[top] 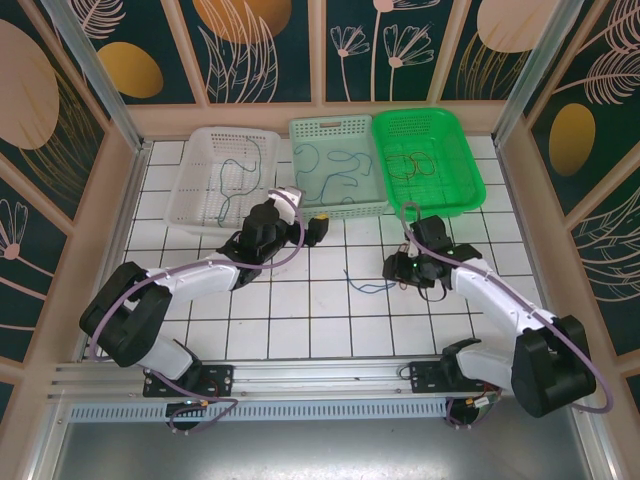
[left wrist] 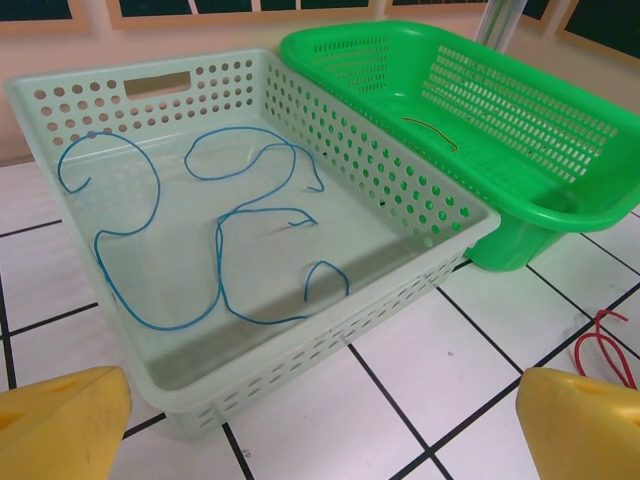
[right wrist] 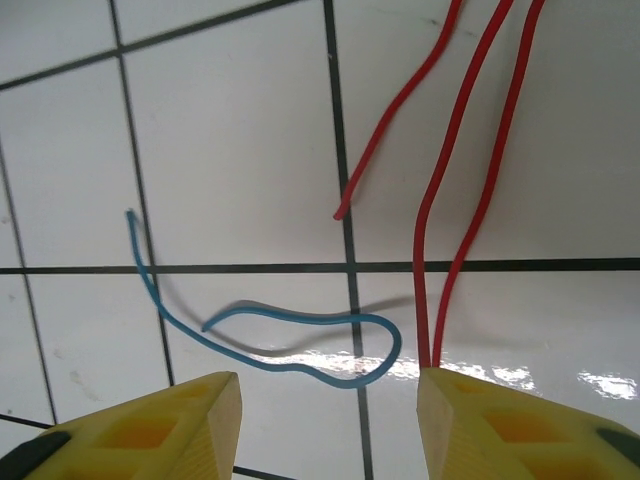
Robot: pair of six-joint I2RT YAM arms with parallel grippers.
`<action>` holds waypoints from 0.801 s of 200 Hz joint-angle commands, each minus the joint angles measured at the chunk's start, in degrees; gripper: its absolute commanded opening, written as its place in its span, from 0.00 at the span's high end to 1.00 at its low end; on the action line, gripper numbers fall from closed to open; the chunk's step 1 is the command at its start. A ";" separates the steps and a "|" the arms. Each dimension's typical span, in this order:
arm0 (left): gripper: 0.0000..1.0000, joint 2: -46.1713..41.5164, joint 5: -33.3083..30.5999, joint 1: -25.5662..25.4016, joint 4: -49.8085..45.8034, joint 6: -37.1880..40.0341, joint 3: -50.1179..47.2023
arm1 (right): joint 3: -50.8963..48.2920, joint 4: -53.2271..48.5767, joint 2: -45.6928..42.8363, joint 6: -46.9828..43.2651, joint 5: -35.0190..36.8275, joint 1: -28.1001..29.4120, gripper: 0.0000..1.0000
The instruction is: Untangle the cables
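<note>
A blue cable (right wrist: 300, 320) curls on the tiled tabletop (right wrist: 230, 130) at lower centre of the right wrist view, a red cable (right wrist: 421, 250) running down beside it to the right-hand fingertip (right wrist: 470, 400). The right gripper (right wrist: 330, 400) hangs over both, jaws partly apart, clamping nothing. More blue cables (left wrist: 219, 265) lie in the pale green basket (left wrist: 300, 365), upper left of the left wrist view; the left gripper (left wrist: 320, 400) gapes wide, empty
</note>
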 commanded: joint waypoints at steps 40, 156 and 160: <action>0.01 0.28 0.11 -0.32 0.06 -0.29 -0.06 | 2.50 -4.87 2.22 2.36 8.43 3.24 0.41; 0.01 0.66 -0.07 -0.37 0.31 -0.17 -0.23 | 2.41 -0.47 7.06 3.81 8.67 4.32 0.50; 0.01 0.67 -0.07 -0.36 0.36 -0.23 -0.29 | 2.37 -0.01 7.62 3.58 9.00 4.33 0.52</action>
